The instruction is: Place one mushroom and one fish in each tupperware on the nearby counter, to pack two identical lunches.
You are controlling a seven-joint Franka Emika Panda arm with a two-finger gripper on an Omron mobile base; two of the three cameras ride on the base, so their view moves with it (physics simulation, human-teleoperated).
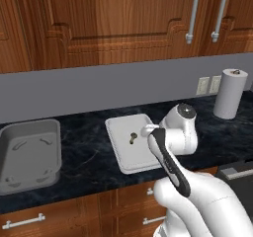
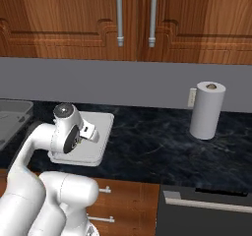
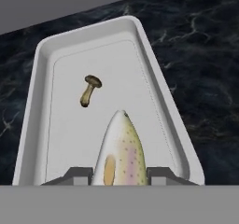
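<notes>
- hand view: the gripper (image 3: pixel 119 175) has its two dark finger tips (image 3: pixel 77 174) pinching a pale fish (image 3: pixel 119 150), one tip at each side of its body; the fish is speckled, with a pinkish band and a yellow fin, and its pointed end sticks out ahead of the tips.
- the fish hangs over the off-white tray (image 3: pixel 154 73), above the tray's nearer half; whether it touches the tray floor cannot be told.
- a small mushroom (image 3: pixel 89 90) with a brown cap and pale stem lies on its side on the tray floor, just beyond the tip of the fish and a little to the left in this view, apart from it.
- the tray sits on the black marble counter (image 3: pixel 200 55), with the grey wall behind it.
- left base view: the white arm bends over the tray (image 1: pixel 123 142), and the mushroom (image 1: pixel 133 138) shows as a small dark spot near the tray's middle, just left of the hand.
- a deeper grey tub (image 1: pixel 29 154) stands on the counter (image 1: pixel 84 152) well to the left of the tray, apart from it; no food shows in it.
- a paper towel roll (image 1: pixel 230 94) stands upright at the right by the wall.
- right base view: the hand is over the tray (image 2: pixel 93 151); the paper towel roll (image 2: pixel 206 110) stands well to the right, and the tub's corner (image 2: pixel 12 117) shows at the left edge.
</notes>
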